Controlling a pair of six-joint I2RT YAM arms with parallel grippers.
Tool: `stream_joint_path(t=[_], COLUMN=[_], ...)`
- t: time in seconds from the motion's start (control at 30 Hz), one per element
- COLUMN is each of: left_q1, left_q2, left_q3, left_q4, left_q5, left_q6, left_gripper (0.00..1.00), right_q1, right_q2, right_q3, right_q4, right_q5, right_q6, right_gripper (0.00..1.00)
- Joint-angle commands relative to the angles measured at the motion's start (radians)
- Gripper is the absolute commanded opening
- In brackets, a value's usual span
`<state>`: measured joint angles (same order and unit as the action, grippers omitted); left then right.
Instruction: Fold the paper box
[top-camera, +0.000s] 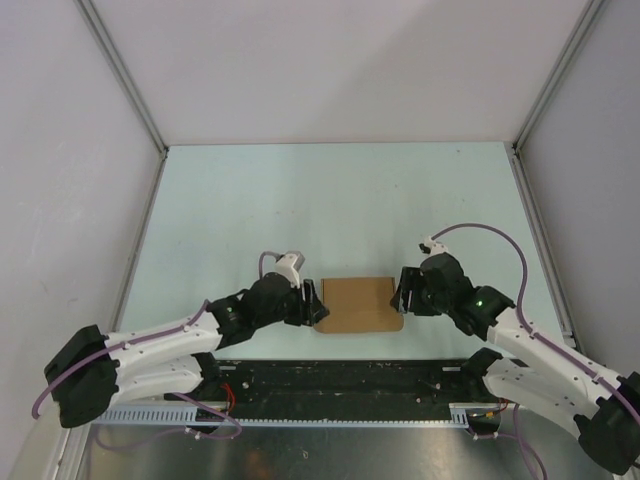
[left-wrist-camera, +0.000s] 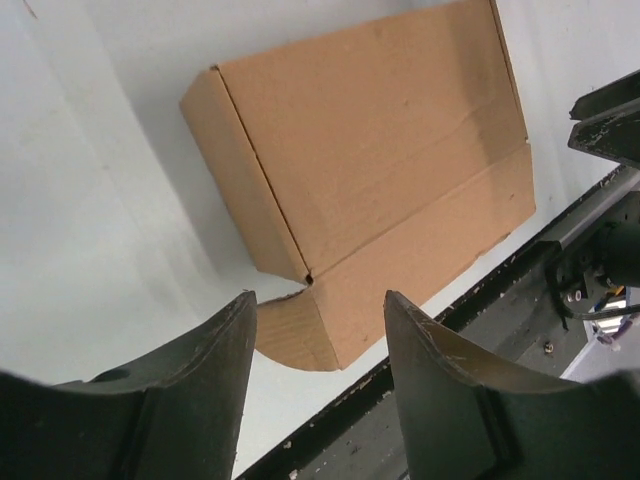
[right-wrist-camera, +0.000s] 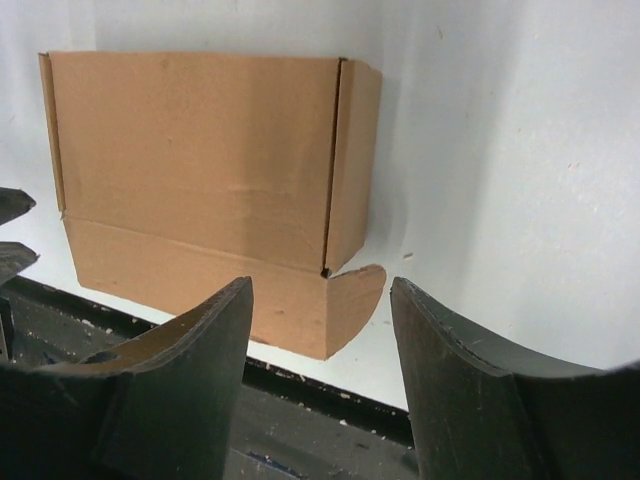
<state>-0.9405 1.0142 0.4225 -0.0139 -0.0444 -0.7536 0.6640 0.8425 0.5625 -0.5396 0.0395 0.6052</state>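
Between left claw (top-camera: 317, 306) and right claw (top-camera: 400, 294) — paper box (top-camera: 357, 303) | both claws wide | rounded corner tab (left-wrist-camera: 300, 335) — clearest in wrist views

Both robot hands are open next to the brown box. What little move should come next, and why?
Probably the left end effector should ease forward and close on the rounded tab flap. That flap of the paper box lies flat right ahead of its open jaws, not yet folded.

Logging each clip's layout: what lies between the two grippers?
The paper box, lying on the table between the left gripper and the right gripper; the top view shows it. Both jaws stand open, one at each end.
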Motion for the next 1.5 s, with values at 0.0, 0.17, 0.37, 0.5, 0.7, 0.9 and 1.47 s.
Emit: stream_joint_path(t=[0.0, 0.17, 0.37, 0.5, 0.7, 0.9, 1.47], left_q1=[-0.043, -0.060, -0.061, -0.063, -0.070, -0.078, -0.086], left_q2=[0.000, 0.012, 0.021, 0.043, 0.061, 0.089, 0.153], left_q3=[-0.008, -0.005, -0.001, 0.007, 0.025, 0.027, 0.036], left_q4=[-0.003, -0.003, -0.003, 0.000, 0.000, 0.009, 0.121], left_q5=[0.014, 0.003, -0.003, 0.000, 0.005, 0.009, 0.044], left_q6=[-0.055, -0.059, -0.064, -0.069, -0.070, -0.079, -0.099], left_gripper=[0.61, 0.67, 0.74, 0.73, 0.73, 0.72, 0.62], right_q1=[0.052, 0.063, 0.065, 0.065, 0.065, 0.063, 0.066], right_q2=[-0.022, -0.010, -0.011, -0.019, -0.026, -0.026, -0.010], right_q3=[0.002, -0.012, -0.055, -0.090, -0.107, -0.118, -0.122], right_q4=[-0.042, -0.011, 0.039, 0.092, 0.110, 0.132, 0.162], right_q5=[0.063, 0.042, 0.016, -0.023, -0.029, -0.079, -0.115], right_q6=[0.082, 0.071, 0.068, 0.074, 0.077, 0.080, 0.077], right_gripper=[0.64, 0.73, 0.73, 0.72, 0.71, 0.70, 0.62])
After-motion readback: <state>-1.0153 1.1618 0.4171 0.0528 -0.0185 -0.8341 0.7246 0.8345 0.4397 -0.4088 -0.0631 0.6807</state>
